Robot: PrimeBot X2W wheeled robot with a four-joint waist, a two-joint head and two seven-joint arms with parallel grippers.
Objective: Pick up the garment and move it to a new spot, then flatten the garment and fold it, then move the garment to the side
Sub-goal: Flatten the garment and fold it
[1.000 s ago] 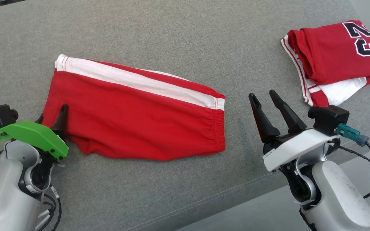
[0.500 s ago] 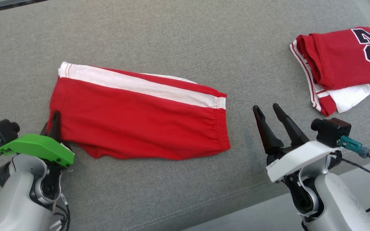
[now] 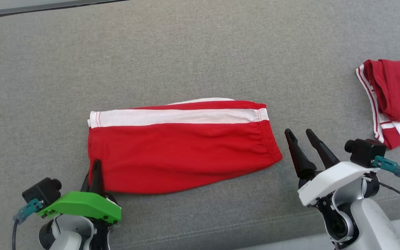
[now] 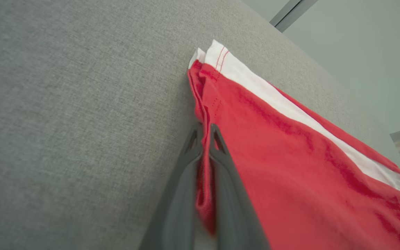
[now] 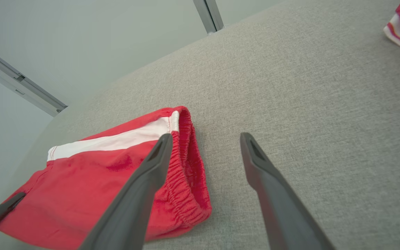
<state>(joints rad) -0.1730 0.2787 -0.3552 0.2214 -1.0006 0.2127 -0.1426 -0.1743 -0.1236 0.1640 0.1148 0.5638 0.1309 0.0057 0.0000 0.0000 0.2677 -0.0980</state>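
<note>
You have the red cotton shorts with the white side stripe (image 3: 182, 156) lying flat and folded on the grey fabric-covered worktop (image 3: 186, 52), well apart from the folded red-and-white jersey (image 3: 394, 93). Your left hand (image 3: 95, 173) is pinched fully shut on the leg hem at the end farthest from that jersey, with red cloth caught between its fingers (image 4: 217, 146). Your right hand (image 3: 299, 132) stands wide open and holds nothing, just beside the elastic waistband at the end nearest the jersey. Expect the cloth to be light, limp and quick to sag — a one-ended lift will likely spill the fold. Judge the gathered waistband the better second hold: thicker, less slippery, and it catches every layer.
</note>
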